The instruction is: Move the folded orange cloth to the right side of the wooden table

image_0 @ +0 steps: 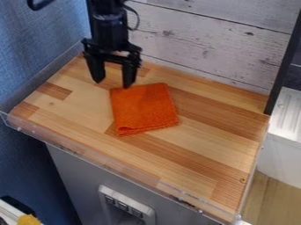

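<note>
Hanging at about 11 o'clock from the cloth, the black two-finger gripper [113, 83] has its fingers spread wide, tips pointing down, nothing between them. Nearest thing is the folded bright-orange fabric cloth [144, 108], roughly square, around the middle of the wooden top, slightly toward 11 o'clock. One fingertip is right by the cloth's 11 o'clock corner; cannot tell if it touches or sits just above.

Handling, as a judgement: cloth looks thin and flat, so a grip would want both fingers over the fabric, tips low enough to bunch some up, then a firm close. With the gripper off to the 10–11 o'clock side, one finger would probably catch only bare wood. Pinching well in from the edge should get all layers; a shallow pinch may peel just the top one. Pressing hard would likely skid the tips on wood.

Materials: cloth is matte, soft-looking, slightly fuzzy, stacked layers visible along its 6 o'clock edge. Butcher-block wooden top [217, 143] is smooth, pale and brown strips, a few knots. Clear plastic rim [106, 167] runs along the 7 o'clock side. Whitewashed plank wall [206, 41], knotty and grooved, stands at 1 o'clock; blue textured wall [38, 48] at 10 o'clock.
</note>
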{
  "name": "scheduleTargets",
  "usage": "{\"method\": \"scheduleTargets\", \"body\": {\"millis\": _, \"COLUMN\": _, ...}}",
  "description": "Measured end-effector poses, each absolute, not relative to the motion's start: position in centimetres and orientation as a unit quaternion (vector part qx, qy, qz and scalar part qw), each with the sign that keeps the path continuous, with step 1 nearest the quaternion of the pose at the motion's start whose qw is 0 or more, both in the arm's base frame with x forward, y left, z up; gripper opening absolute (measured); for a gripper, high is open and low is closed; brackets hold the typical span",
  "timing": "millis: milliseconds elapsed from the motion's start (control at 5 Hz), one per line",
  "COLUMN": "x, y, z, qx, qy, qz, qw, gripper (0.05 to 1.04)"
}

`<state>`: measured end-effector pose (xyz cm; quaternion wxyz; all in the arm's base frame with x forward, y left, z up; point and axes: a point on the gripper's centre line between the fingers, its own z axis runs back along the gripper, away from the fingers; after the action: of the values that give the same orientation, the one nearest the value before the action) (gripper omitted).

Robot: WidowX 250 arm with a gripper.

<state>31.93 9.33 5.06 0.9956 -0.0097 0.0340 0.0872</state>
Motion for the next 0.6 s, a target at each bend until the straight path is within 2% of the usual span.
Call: {"method": "scheduleTargets", "body": {"millis": 600, "x": 32.1, "y": 5.0, "z": 4.7, "qx": 0.009, "qy": -0.003, "qz": 0.264, "qw": 0.965, "gripper": 0.998}}
